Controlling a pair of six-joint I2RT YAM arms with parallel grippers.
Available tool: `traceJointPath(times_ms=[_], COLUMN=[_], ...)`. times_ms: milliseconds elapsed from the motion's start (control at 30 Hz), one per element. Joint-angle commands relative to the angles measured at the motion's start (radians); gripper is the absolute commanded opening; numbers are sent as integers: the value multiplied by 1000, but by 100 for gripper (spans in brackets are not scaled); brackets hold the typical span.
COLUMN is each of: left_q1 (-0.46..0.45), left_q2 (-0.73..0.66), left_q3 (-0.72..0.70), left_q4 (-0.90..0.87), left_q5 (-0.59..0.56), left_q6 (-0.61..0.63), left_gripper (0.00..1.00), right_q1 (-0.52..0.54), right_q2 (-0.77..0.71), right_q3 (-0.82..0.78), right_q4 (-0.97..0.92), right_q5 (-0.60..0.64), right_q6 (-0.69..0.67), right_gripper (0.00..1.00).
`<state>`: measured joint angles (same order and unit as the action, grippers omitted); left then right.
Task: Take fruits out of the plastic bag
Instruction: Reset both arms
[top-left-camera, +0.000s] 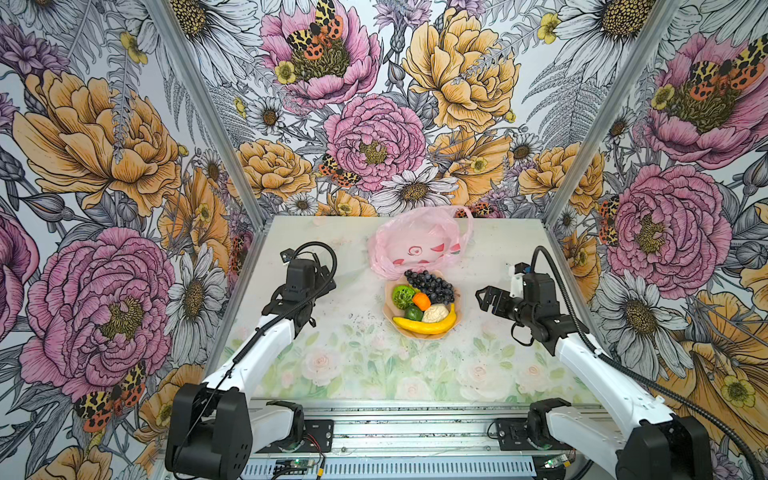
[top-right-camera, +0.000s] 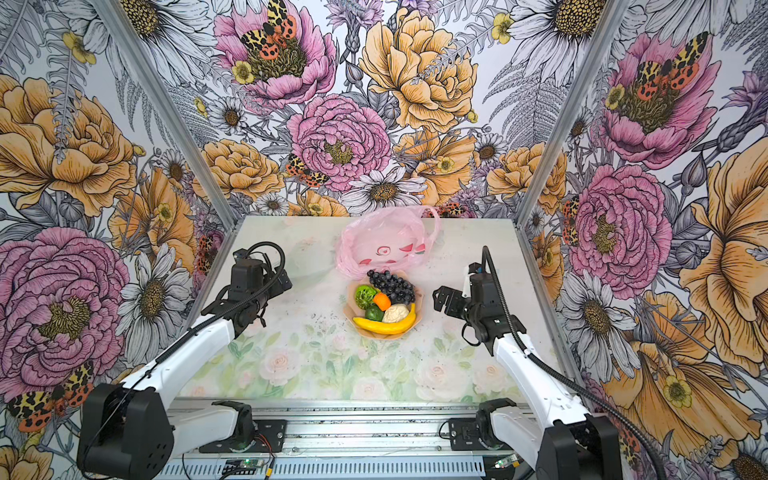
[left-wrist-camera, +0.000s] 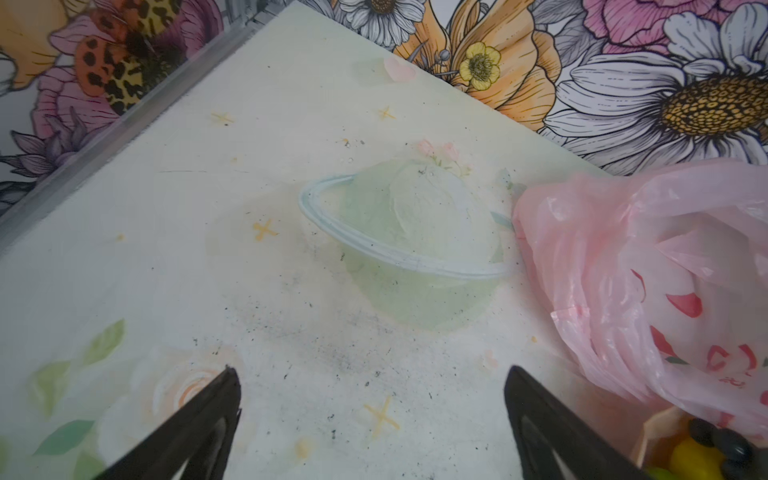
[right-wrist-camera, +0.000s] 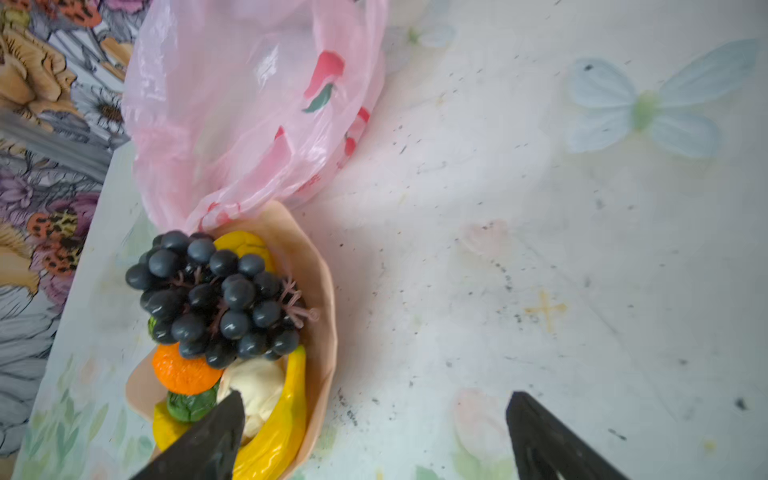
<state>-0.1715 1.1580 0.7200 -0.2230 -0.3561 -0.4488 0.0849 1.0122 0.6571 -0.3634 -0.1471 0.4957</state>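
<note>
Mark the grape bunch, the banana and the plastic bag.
grape bunch (right-wrist-camera: 239, 294), right wrist view, middle of the cluster.
banana (top-left-camera: 424, 327), in a top view, middle of its curve.
plastic bag (top-left-camera: 415, 237), in a top view, its crinkled upper face.

Pink plastic bag (top-left-camera: 419, 241), crumpled, far centre of desk (top-left-camera: 332, 353); touching its near edge, peach dish (top-left-camera: 457, 320) holding grape bunch (top-left-camera: 430, 284), lime (top-left-camera: 403, 296), orange piece (top-left-camera: 422, 301), avocado (top-left-camera: 413, 313), cream lump (top-left-camera: 435, 312), banana (top-left-camera: 424, 325).
</note>
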Motion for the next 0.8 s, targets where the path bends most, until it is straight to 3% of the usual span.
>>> traceJointPath(times_ms=[0, 100, 233, 333, 467, 667, 767], left_q1=[7, 7, 6, -8, -25, 50, 121], left_q2=[-66, -86, -45, 26, 140, 202, 321], left_q3=[-61, -166, -248, -276, -412, -424, -431], left_q4=[119, 324, 542, 662, 1038, 1126, 1259], left_q5=[-232, -271, -261, -196, -47, 133, 210], left_q6=[52, 168, 267, 364, 559, 562, 508], left_gripper=[99, 99, 99, 99, 98, 99, 99], right_q1=[-67, -125, -141, -140, -140, -137, -140], right_q2=[-12, 36, 96, 159, 257, 324, 349], right_q3=[9, 26, -27, -69, -140, -249, -259], right_q4=[-37, -4, 175, 317, 572, 963, 1042], right_q5=[228, 386, 428, 440, 436, 304, 212], right_q6=[-69, -93, -154, -193, -231, -338, -382], right_gripper=[100, 99, 100, 100, 100, 99, 99])
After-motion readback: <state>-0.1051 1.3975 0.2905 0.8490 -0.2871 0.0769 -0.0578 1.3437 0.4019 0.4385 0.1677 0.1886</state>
